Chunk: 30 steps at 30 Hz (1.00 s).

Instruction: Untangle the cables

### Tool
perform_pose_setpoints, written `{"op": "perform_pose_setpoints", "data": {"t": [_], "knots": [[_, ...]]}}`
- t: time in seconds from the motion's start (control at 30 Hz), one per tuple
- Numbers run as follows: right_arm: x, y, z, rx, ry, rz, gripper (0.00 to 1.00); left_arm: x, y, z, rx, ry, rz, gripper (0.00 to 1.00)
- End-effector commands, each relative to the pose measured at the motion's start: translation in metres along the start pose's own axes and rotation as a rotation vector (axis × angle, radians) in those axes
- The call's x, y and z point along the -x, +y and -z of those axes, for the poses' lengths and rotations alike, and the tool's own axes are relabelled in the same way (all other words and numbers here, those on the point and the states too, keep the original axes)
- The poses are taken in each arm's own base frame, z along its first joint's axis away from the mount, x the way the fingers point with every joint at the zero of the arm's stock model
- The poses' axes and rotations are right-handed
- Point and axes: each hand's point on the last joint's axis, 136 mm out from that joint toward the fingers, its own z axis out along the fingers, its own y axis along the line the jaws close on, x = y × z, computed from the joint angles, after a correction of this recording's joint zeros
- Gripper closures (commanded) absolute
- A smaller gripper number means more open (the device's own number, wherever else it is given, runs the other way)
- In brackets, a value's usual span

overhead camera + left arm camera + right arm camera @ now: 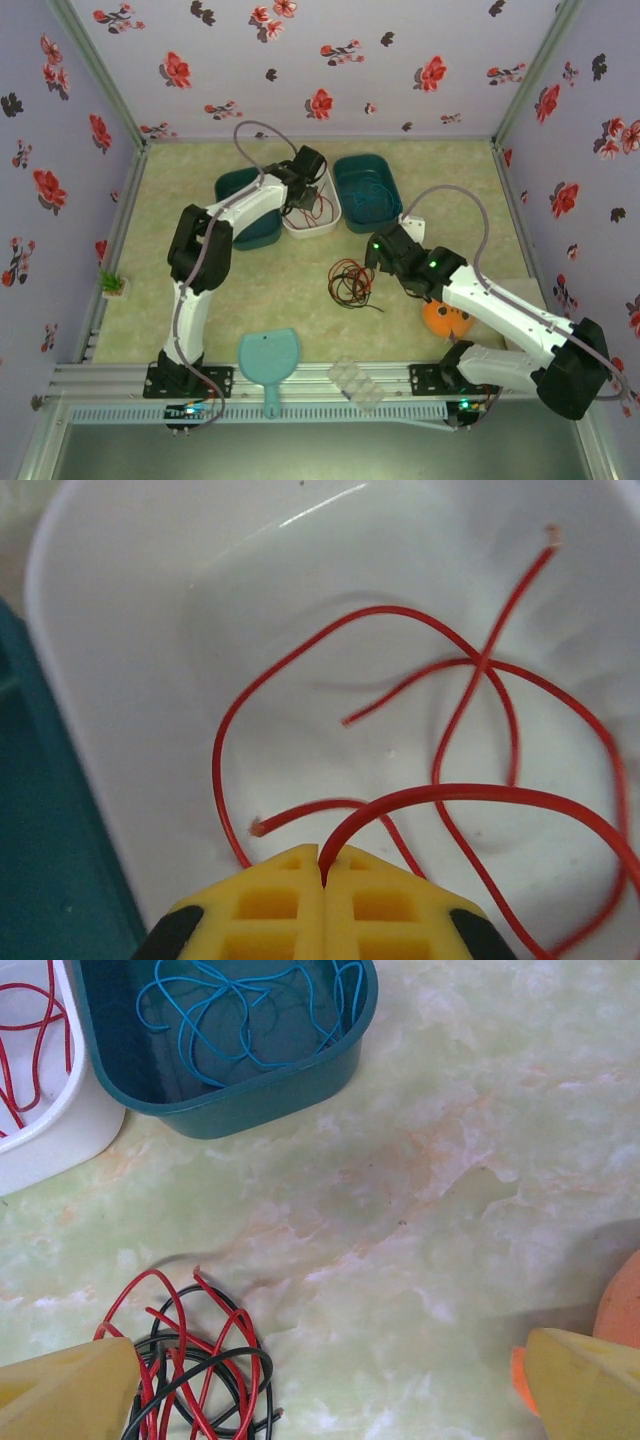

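A loose red cable (400,610) lies in the white bin (120,630). My left gripper (323,855) is shut on one loop of it, well above the bin floor; from the top view that gripper (305,195) hangs over the white bin (325,228). A blue cable (240,1010) sits coiled in the teal bin (260,1095). On the table lies a tangle of red and black cables (195,1360), also seen mid-table (350,282). My right gripper (330,1390) stands open above the bare table, its left finger (70,1390) over the tangle's edge.
A second teal bin (250,235) stands left of the white one. An orange object (447,318) rests under the right arm, close to my right finger (590,1380). A light blue paddle (268,358) and a clear tray (357,380) lie at the near edge.
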Motion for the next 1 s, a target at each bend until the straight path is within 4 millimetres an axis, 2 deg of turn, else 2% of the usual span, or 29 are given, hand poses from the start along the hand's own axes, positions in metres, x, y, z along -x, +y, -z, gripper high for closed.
{"op": "perform_pose_setpoints", "data": {"t": [0.0,0.33,0.37,0.43,0.57,0.77,0.97], "knots": [[0.0,0.0,0.002,-0.004,0.026,0.029,0.01,-0.01,0.003,-0.009,-0.019,0.106,-0.076,1.0],[-0.002,0.008,-0.001,0.015,0.045,0.041,0.01,0.009,0.007,-0.03,0.0,0.136,-0.12,0.98],[-0.002,0.009,-0.002,0.018,0.049,0.043,0.01,0.013,0.007,-0.031,0.004,0.127,-0.116,0.93],[-0.004,0.011,-0.003,0.027,0.057,0.048,0.01,0.019,0.008,-0.029,0.005,0.111,-0.107,0.76],[-0.005,0.016,-0.003,0.047,0.069,0.056,0.01,0.034,0.009,-0.013,-0.002,0.065,-0.092,0.5],[-0.005,0.023,-0.002,0.08,0.075,0.064,0.04,0.056,0.015,0.019,-0.012,-0.011,-0.07,0.37],[-0.005,0.025,-0.003,0.08,0.081,0.067,0.07,0.057,0.017,0.038,-0.028,-0.031,-0.069,0.29]]}}
